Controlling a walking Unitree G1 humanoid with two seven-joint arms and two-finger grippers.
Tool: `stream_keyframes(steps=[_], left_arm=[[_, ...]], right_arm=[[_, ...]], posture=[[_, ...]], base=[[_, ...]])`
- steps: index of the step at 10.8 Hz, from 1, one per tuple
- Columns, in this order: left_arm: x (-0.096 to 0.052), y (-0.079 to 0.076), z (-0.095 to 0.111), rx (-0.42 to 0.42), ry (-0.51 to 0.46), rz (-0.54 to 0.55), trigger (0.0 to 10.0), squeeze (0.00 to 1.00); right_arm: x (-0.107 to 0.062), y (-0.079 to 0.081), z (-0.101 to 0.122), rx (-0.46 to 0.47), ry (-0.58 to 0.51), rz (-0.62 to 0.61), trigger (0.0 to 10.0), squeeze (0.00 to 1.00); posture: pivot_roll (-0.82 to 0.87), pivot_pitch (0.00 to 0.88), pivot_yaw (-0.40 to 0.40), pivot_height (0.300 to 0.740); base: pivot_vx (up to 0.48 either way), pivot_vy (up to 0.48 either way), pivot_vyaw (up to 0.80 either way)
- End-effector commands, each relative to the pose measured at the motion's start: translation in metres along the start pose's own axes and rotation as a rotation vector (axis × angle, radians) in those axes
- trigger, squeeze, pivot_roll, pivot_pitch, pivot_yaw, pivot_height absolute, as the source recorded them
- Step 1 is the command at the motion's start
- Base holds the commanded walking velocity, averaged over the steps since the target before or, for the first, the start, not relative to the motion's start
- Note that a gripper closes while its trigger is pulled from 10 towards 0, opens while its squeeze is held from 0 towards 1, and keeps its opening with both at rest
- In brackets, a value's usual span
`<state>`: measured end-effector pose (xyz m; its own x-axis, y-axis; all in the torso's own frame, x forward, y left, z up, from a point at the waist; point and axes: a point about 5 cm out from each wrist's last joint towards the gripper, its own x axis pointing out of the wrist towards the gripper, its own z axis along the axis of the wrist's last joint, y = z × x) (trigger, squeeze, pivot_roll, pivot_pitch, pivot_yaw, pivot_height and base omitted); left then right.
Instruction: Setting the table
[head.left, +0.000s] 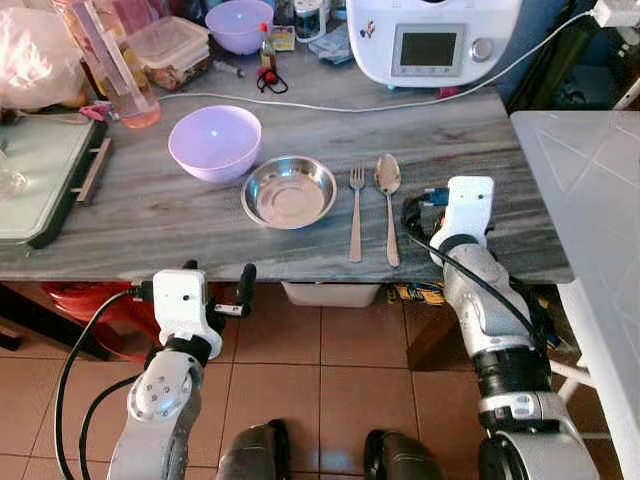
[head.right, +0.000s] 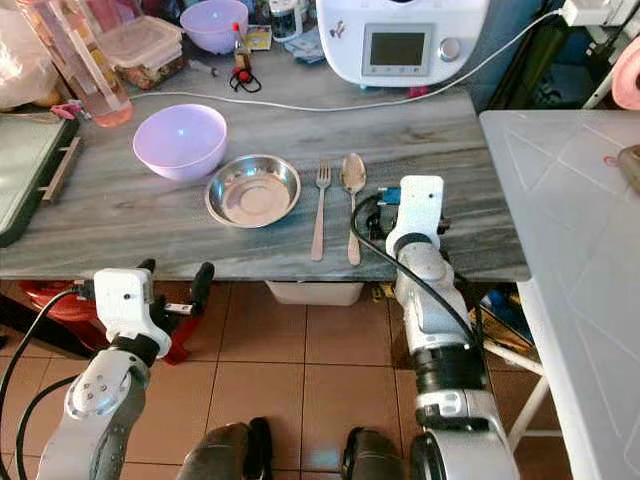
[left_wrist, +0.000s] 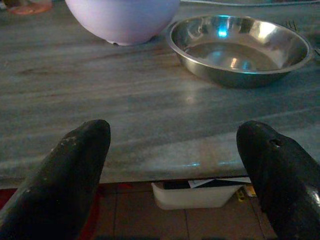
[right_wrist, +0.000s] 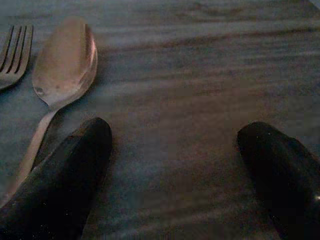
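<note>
The right gripper (right_wrist: 175, 170) rests low over the grey stone table (head.left: 140, 215) with its two black fingers spread wide and nothing between them. Just beside its one finger lies the spoon (head.left: 388, 200), bowl pointing away from the robot, and beyond the spoon, parallel to it, the fork (head.left: 356, 210). Farther to that side sits the steel dish (head.left: 289, 191), and past it the lilac bowl (head.left: 214, 142), close to the dish, though whether the two touch is hard to judge. The left gripper (left_wrist: 175, 165) hangs at the table's near edge, about level with the tabletop, its fingers also held wide and empty; the dish and lilac bowl lie ahead of it, well apart from its tips.
</note>
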<state>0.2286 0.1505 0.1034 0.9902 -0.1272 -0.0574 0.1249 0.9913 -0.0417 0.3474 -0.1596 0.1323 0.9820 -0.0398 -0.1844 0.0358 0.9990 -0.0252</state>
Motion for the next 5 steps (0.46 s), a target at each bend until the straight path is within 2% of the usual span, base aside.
stream_keyframes(steps=[1,5], left_arm=[[-0.003,0.002,0.001,0.009,0.003,0.001,10.0,0.0],[-0.002,0.002,0.001,0.007,0.007,0.004,10.0,0.0]], right_arm=[[0.002,0.004,-0.003,0.011,0.03,0.021,10.0,1.0],[0.007,0.016,0.0,-0.007,0.055,0.121,10.0,0.91]], posture=[[0.08,0.185,0.058,0.74],[0.08,0.185,0.054,0.74]], base=[[0.0,0.0,0.0],[0.0,0.0,0.0]])
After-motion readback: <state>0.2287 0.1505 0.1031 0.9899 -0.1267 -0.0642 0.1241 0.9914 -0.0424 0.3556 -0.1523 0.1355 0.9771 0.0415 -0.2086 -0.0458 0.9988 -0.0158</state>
